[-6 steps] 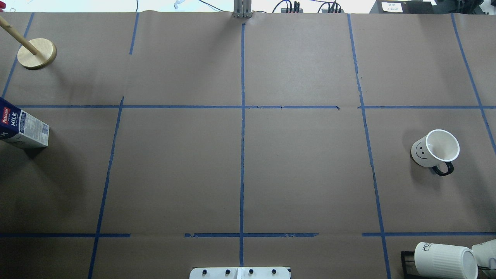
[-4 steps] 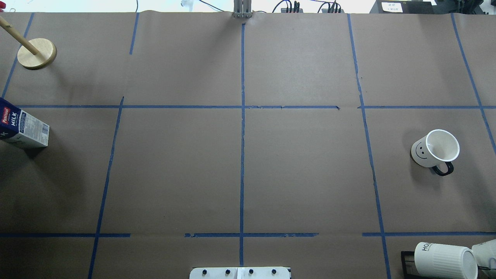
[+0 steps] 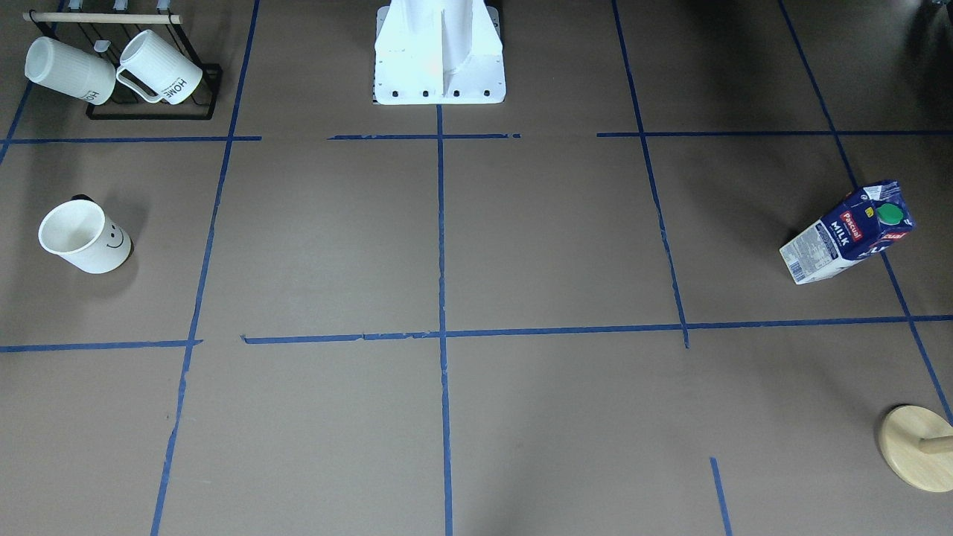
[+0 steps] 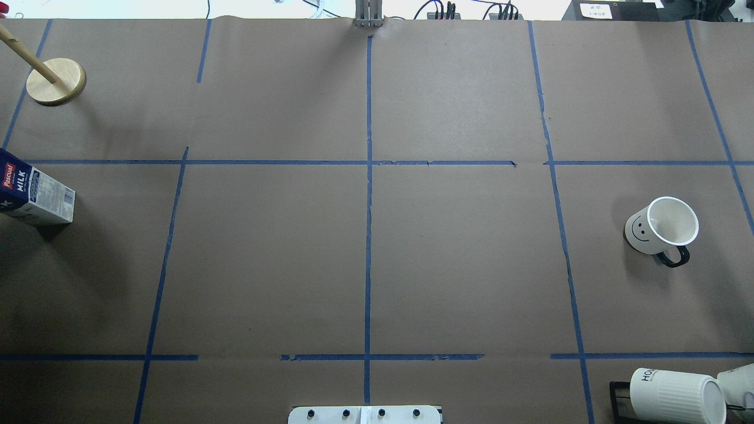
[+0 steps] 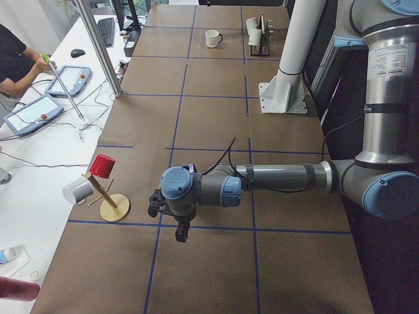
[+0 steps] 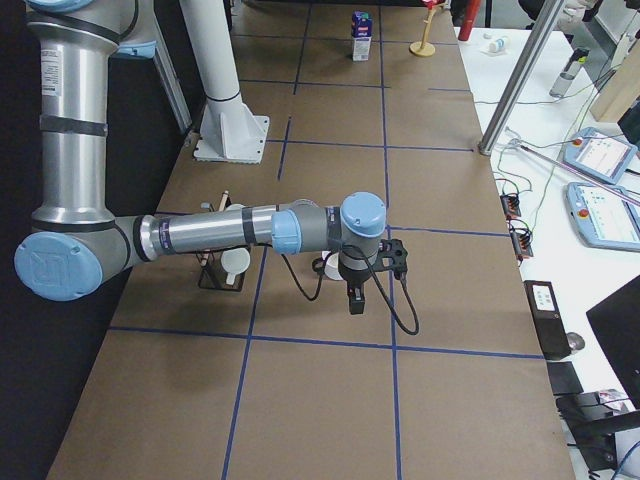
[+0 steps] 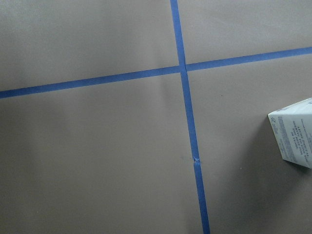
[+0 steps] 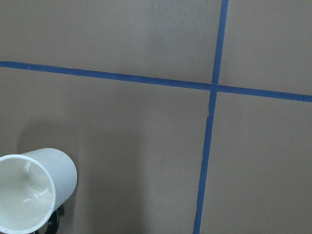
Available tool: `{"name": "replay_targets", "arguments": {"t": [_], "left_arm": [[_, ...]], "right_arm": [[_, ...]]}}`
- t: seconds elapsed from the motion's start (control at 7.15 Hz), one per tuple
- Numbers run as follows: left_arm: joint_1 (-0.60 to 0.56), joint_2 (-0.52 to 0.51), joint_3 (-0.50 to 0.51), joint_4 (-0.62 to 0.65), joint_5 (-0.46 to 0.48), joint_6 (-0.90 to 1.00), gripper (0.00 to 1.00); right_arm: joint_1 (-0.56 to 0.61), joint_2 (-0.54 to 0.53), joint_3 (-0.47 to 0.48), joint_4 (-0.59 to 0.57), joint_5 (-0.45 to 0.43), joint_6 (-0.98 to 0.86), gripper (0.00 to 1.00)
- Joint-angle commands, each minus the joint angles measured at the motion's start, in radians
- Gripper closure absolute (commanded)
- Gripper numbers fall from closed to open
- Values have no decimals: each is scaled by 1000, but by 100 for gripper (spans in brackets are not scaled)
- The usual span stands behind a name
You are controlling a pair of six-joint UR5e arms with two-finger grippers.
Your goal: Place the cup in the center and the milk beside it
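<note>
The cup (image 4: pixel 660 227), white with a black smiley and black handle, stands upright at the table's right side; it also shows in the front view (image 3: pixel 82 238) and at the right wrist view's lower left (image 8: pixel 29 195). The milk (image 4: pixel 32 194) stands at the table's left edge, also in the front view (image 3: pixel 845 238) and at the left wrist view's right edge (image 7: pixel 295 131). The center (image 4: pixel 369 162) is bare. My left gripper (image 5: pixel 181 232) and my right gripper (image 6: pixel 355 300) point down above the table; both are open.
A black rack with ribbed "HOME" mugs (image 4: pixel 677 394) stands at the near right corner. A wooden stand (image 4: pixel 56 81) is at the far left. The robot's base (image 4: pixel 365 414) is at the near edge. An operator (image 5: pixel 16 62) sits beyond the table.
</note>
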Motion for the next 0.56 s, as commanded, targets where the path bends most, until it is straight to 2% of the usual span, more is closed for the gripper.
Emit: {"name": "replay_targets", "arguments": {"t": [0.0, 0.14, 0.28, 0.42], "left_arm": [[2, 2, 2, -1, 4, -1, 0], [2, 2, 2, -5, 1, -1, 0], [5, -4, 20, -2, 6, 0, 0], [8, 6, 20, -7, 1, 8, 0]], "right_arm": [[-2, -15, 0, 3, 0, -3, 0], [-2, -17, 0, 3, 0, -3, 0], [-40, -17, 11, 5, 6, 0, 0], [-115, -17, 23, 17, 52, 12, 0]]}}
